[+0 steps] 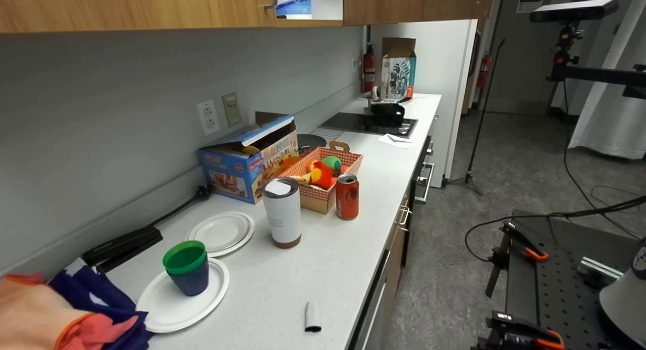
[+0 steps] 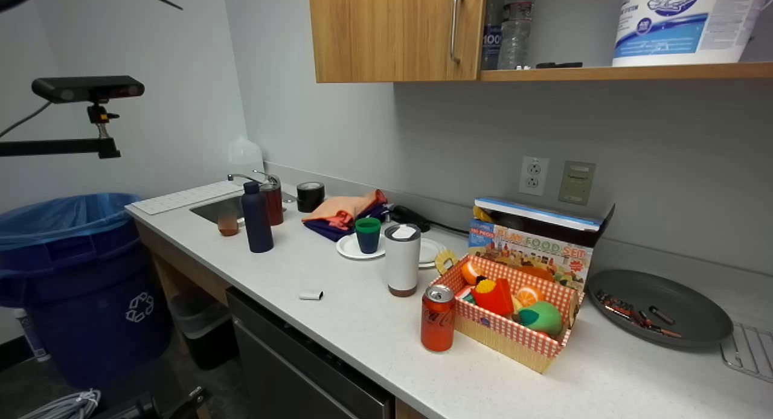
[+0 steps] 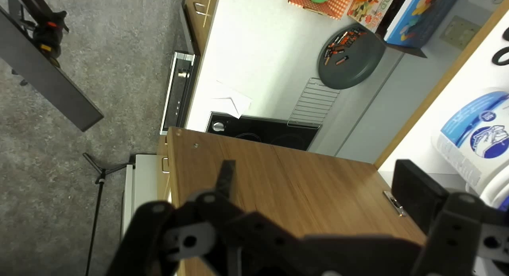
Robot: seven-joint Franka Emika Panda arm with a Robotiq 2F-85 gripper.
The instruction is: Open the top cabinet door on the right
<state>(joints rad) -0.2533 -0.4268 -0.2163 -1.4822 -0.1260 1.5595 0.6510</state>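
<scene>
The top cabinet door on the right stands swung open. Its wood-grain inner face (image 3: 302, 180) fills the lower middle of the wrist view, with a silver hinge (image 3: 395, 203) at its cabinet-side edge. The open door (image 1: 419, 4) also juts out at the top of an exterior view; its handle is hidden. My gripper (image 3: 318, 168) is open and empty in front of the inner face, one finger over the panel, the other near the hinge edge. I cannot tell whether either finger touches it. The gripper does not show in the exterior views.
A closed wood door (image 2: 392, 32) with a silver handle (image 2: 455, 26) adjoins the opening. A white-and-blue tub (image 2: 682, 26) and bottles (image 2: 516, 32) stand on the shelf. Below are a cooktop (image 3: 262, 131), grey pan (image 3: 358, 69), toy food basket (image 2: 501, 331), cups and can.
</scene>
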